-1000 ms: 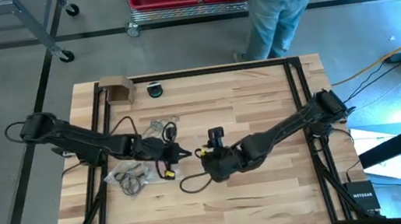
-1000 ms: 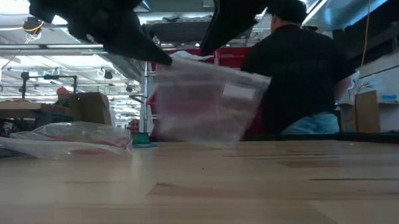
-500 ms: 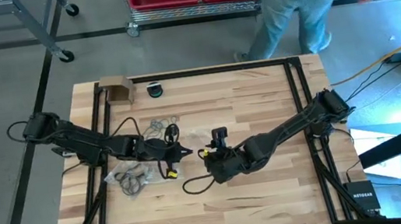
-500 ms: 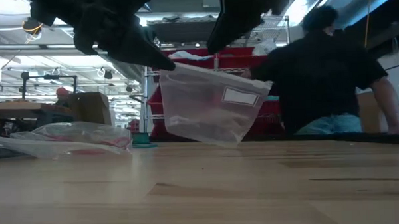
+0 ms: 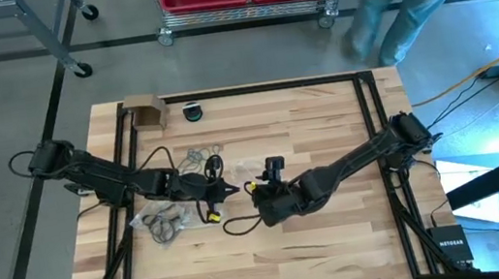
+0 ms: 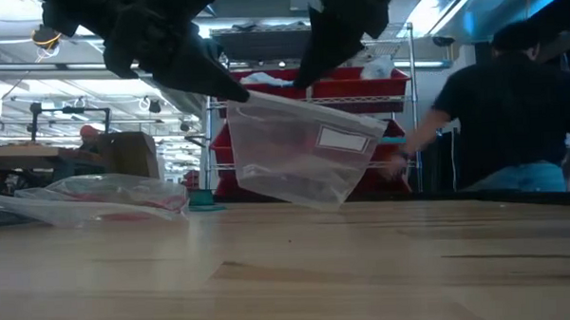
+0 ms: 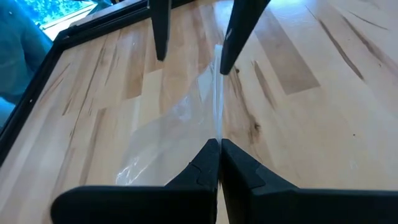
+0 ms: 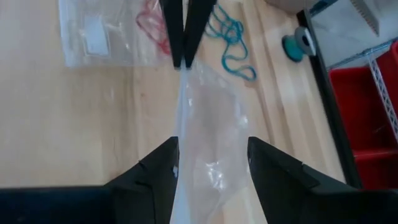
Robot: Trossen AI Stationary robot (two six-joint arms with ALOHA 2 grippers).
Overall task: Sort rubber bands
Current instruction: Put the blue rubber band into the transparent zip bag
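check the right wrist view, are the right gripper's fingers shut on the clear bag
No, the right gripper has its fingers spread apart, while the left gripper pinches the clear zip bag at its edge.

Cardboard box point(image 5: 144, 112), teal spool point(image 5: 193, 112), clear bag point(image 6: 302, 150).

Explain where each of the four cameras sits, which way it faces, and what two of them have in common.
High view: overhead, looking straight down; both arms meet mid-table.
Low view: table height, looking level at the clear bag, which hangs in the air; arms enter from above.
Left wrist view: behind the left gripper, shut on the bag's edge.
Right wrist view: behind the open right gripper, with the teal rubber bands beyond.
Both wrist views show the opposite gripper.
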